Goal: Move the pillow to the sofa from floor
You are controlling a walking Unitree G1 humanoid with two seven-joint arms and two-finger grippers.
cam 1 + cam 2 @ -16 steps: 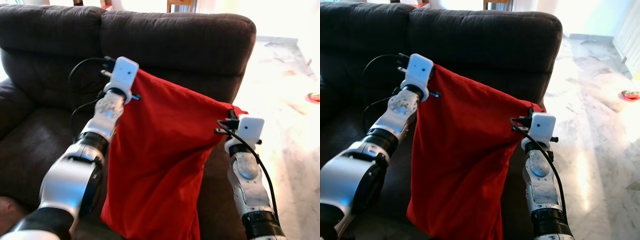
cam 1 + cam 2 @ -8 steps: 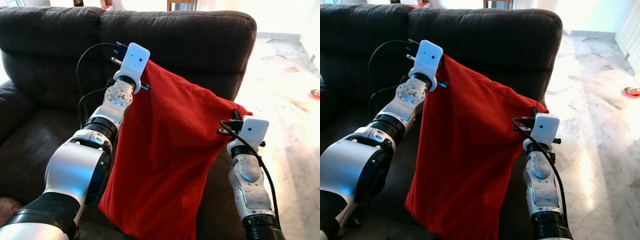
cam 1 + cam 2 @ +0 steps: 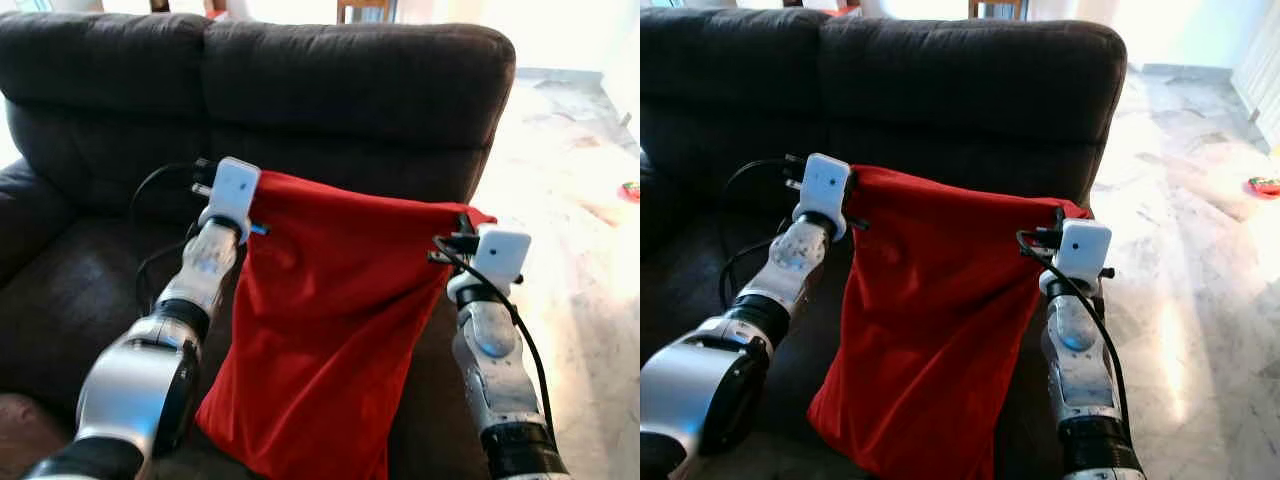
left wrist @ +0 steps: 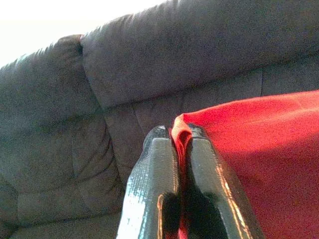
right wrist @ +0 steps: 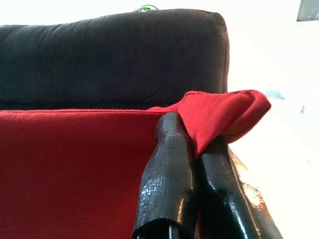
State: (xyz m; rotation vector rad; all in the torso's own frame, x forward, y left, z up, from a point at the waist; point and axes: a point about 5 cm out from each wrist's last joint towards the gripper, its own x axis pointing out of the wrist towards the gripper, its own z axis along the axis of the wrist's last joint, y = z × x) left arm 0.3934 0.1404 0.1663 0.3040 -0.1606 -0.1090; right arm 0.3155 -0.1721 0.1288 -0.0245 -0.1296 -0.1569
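Holding the red pillow (image 3: 330, 320) up by its two top corners, we are facing the dark brown sofa (image 3: 350, 90) with both arms raised in front of us. Our left end effector (image 4: 180, 137) is pinching the pillow's upper left corner, its two black fingers (image 4: 152, 194) pressed together with a fold of red fabric squeezed between them. Our right end effector (image 5: 197, 142) is gripping the upper right corner in the same way, fingers (image 5: 167, 174) pressed together on a bunched tip of fabric that is sticking out past them. The pillow is hanging slack between the two grips, its top edge running roughly level in front of the sofa's backrest and its lower end drooping down over the seat cushion (image 3: 70, 300); we cannot tell whether that lower end is touching the seat. White camera housings are sitting on both wrists, with black cables looping off them. To our right, pale marble floor (image 3: 1200, 240) is stretching away beside the sofa, and a small red and green object (image 3: 1262, 186) is lying on it, well apart from us.
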